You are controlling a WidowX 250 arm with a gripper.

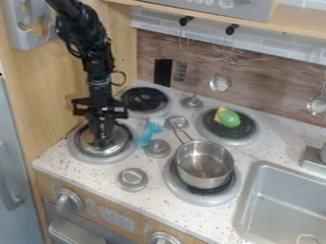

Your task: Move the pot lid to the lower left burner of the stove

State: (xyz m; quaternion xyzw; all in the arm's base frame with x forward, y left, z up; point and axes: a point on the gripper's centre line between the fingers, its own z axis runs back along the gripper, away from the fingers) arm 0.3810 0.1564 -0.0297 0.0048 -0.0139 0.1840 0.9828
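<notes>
In the camera view, the black arm comes in at the upper left, and its end effector (100, 137) hangs down over the lower left burner (74, 153). The shiny metal pot lid (117, 145) is right there beneath it, on that burner. I can't tell whether the end effector is gripping the lid or how wide it is set, since its own dark shape hides the lid's middle. The steel pot (204, 164) sits on the lower right burner (180, 193), its bare metal inside open to view and its handle pointing up and left. On the upper right burner (248, 137) lie a rounded green thing (228, 118) and a yellow piece (219, 110) partly tucked behind it; I can't make out what either one is. A blue fork (150, 129) lies between the left burners and the knobs. The gray sink basin (280, 209) is cut off at the lower right, its drain (309, 239) only partly in sight.
</notes>
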